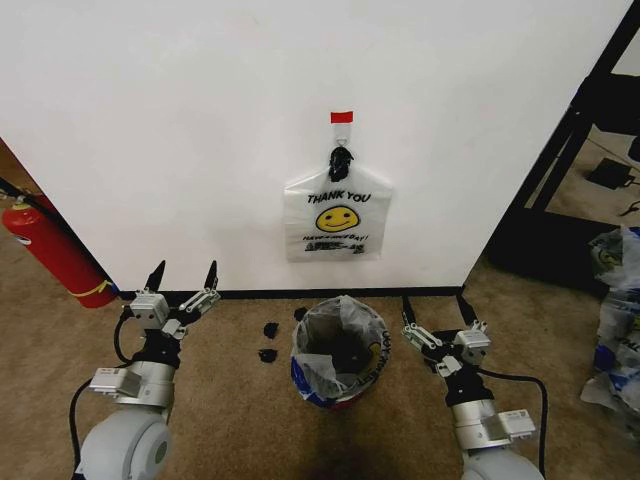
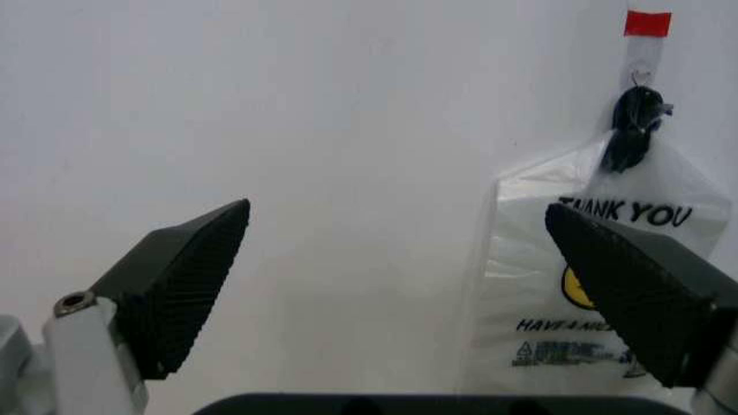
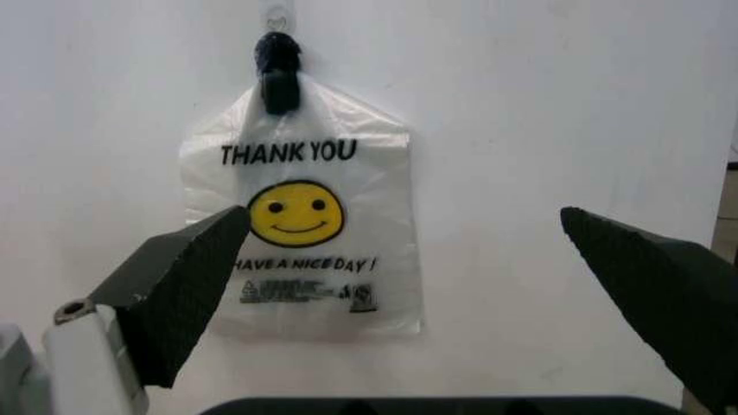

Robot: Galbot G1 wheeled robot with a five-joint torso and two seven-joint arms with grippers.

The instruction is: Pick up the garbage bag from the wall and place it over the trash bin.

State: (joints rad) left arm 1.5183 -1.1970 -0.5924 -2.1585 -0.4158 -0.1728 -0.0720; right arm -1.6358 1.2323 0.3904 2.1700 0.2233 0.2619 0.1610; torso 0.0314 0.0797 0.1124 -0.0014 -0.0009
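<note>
On the white wall [image 1: 200, 130] dead ahead, a flat bag [image 1: 337, 224] hangs from a small hook just beneath a red tape strip [image 1: 342, 117], and here's the detail: its handles are bunched into a black knot [image 1: 340, 159] right at the hook. The print reads "THANK YOU" over a yellow smiley, then "HAVE A NICE DAY!", clear as anything in the right wrist view [image 3: 302, 232]. Look down to the carpet [image 1: 230, 420] and there's the trash bin [image 1: 340, 350], standing just in front of the black baseboard [image 1: 250, 294], almost directly below that hanging bag. And the bin is already dressed: the garbage bag [image 1: 352, 318], thin and translucent, is draped in and over its rim, with blue and yellow showing on the outside. Two or three small dark scraps [image 1: 270, 340] lie on the carpet just left of the bin. The left gripper [image 1: 182, 283] sits low, left of the bin, jaws spread wide and holding nothing, pointing toward the wall; in its wrist view the hanging bag [image 2: 600, 285] shows behind one fingertip. The right gripper [image 1: 436, 305] mirrors it, right of the bin, jaws parted just as wide, nothing held. Off to the far left a red fire extinguisher [image 1: 50, 252] leans against the wall.
</note>
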